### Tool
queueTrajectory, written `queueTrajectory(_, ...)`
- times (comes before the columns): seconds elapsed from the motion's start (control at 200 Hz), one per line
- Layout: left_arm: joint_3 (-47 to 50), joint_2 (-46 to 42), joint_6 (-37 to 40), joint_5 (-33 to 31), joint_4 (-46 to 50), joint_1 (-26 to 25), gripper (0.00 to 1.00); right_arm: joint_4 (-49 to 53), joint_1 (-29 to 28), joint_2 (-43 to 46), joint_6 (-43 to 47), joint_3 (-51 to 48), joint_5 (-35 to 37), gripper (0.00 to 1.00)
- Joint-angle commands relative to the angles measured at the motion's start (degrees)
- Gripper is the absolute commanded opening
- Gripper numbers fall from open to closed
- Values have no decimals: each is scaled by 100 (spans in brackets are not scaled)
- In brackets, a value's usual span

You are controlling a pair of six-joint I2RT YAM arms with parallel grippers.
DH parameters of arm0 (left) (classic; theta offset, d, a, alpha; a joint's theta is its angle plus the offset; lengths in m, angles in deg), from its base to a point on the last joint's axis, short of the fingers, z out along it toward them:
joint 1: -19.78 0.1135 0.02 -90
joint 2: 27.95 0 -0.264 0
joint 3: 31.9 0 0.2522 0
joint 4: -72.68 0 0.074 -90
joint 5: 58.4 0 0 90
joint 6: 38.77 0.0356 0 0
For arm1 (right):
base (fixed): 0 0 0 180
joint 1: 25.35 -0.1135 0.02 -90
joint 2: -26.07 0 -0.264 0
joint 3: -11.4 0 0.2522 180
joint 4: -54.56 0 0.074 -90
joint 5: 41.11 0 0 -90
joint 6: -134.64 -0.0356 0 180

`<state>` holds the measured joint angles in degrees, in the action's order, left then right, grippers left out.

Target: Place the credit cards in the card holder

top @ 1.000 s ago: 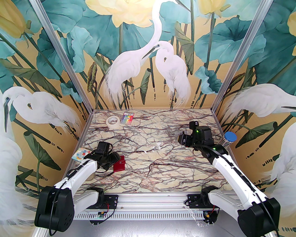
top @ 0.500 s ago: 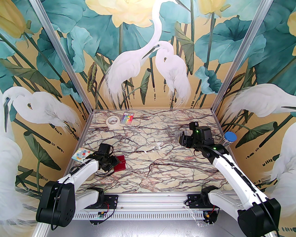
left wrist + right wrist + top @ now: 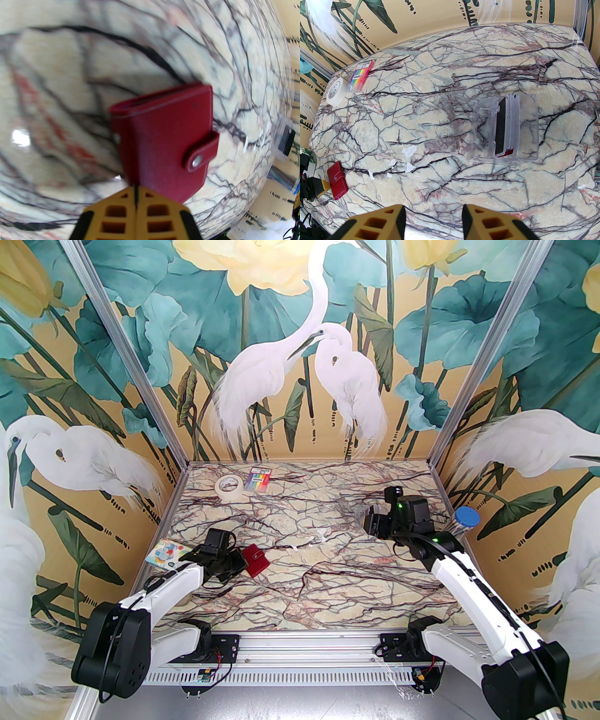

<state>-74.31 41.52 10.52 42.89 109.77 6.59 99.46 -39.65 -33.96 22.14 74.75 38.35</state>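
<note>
We found left jaws pressed together at the card holder [image 3: 164, 136], right jaws spread. Slow, low pushing seemed safest.

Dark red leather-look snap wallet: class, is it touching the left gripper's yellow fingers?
Touching. Left wrist view: a corner of the wallet sits against the shut left gripper.
</note>
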Motion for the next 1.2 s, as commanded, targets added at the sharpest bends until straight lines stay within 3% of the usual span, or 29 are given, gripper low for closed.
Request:
queueTrajectory(0.0,-10,178,74,195,-314,-217,0,49,-44,-29,-63,43,-9,46)
queueTrajectory(0.195,0,172,63,240,-510,-503,0,13,-39,-15,-130,-27,-141,46)
queueTrajectory(0.355,50,55,-31,208,-436,-528,0,-546,-222,-272,-610,-185,-893,45)
queueTrajectory(0.43,76,-65,-196,53,-331,-527,28,-738,-610,-632,-781,-64,-990,45)
queueTrajectory(0.545,-18,-209,-391,-162,-152,-534,43,-1108,-1323,-1412,-1049,221,-1054,45)
queueTrajectory(0.66,-32,-255,-480,-246,-197,-502,56,-1576,-1796,-2474,-1482,600,-1574,45)
queueTrajectory(0.78,1,-70,-508,-92,-377,-358,56,-1337,-2269,-3614,-1556,1413,-1652,44)
queueTrajectory(0.995,65,353,-456,243,-710,-72,46,-919,-2690,-5295,-1582,2847,-1899,43)
queueTrajectory(1.195,-2,520,-385,287,-835,-6,38,-812,-2816,-6150,-1673,3647,-2189,42)
